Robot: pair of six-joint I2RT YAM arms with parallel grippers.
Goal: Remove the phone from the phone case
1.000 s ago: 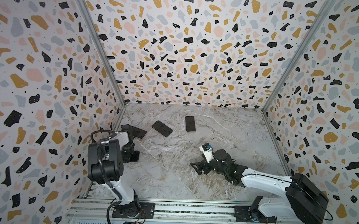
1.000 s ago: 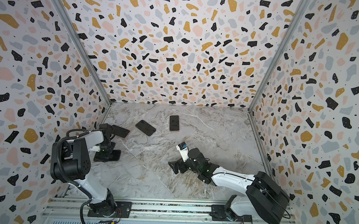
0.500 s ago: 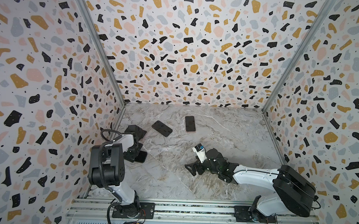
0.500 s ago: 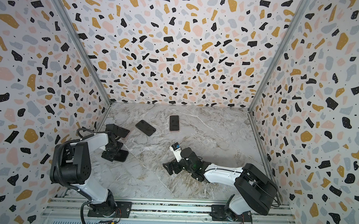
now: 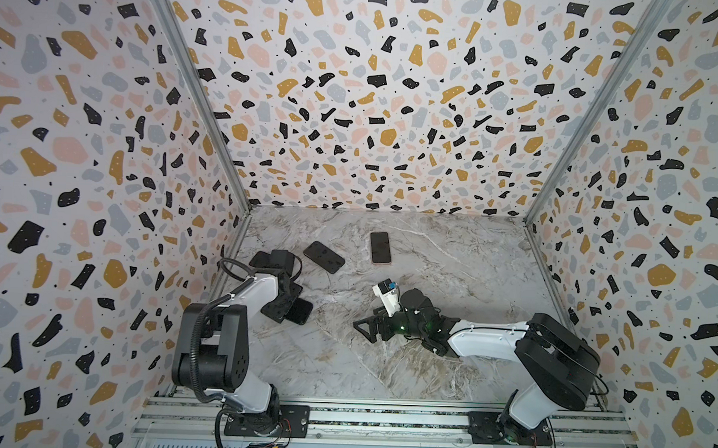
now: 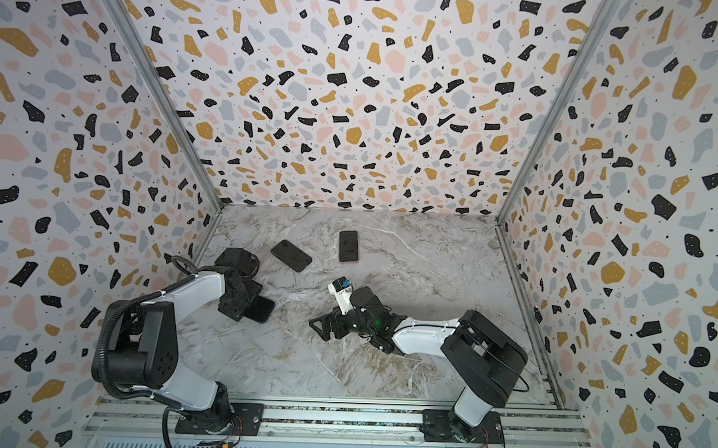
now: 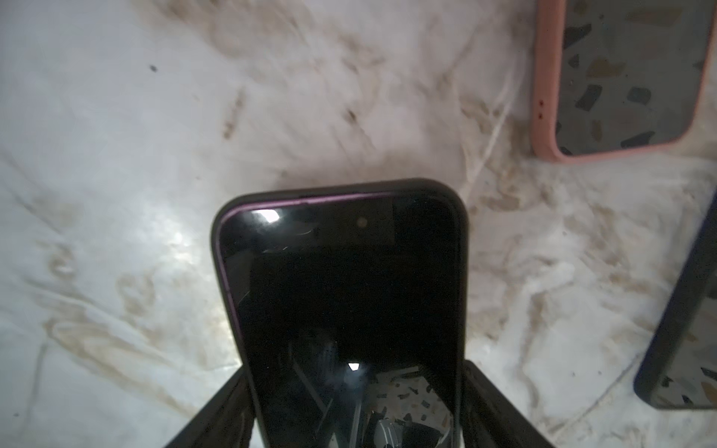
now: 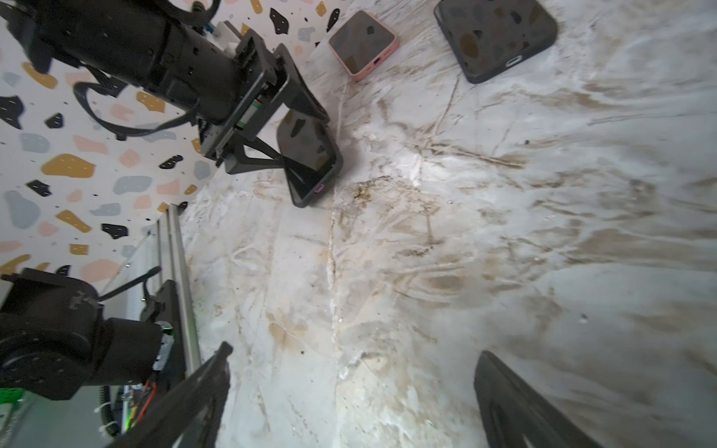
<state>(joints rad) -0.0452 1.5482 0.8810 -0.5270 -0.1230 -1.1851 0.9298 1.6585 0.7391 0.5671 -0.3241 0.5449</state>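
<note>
Your left fingers (image 7: 492,403) clamp the purple-rimmed glass phone (image 7: 349,294), seated in its black rubbery case (image 7: 388,186), low over the marble bench (image 7: 116,155); right fingers (image 8: 508,407) gape empty. Careless prying could twist it loose.

Both the left arm (image 5: 248,293) and the right arm (image 5: 483,342) have glossy white link shells between black cylindrical joint housings. A black base plate (image 5: 265,420) with screw heads fixes each arm to the aluminium rail (image 5: 382,419). Above the rail, a black corrugated cable (image 5: 194,351) runs along the left arm. The left claw (image 8: 306,143) and right claw (image 8: 355,353) have black fingers with open triangular bracing. A green lamp (image 5: 401,327) glows on the right wrist, beside a white camera block (image 5: 387,295).
</note>
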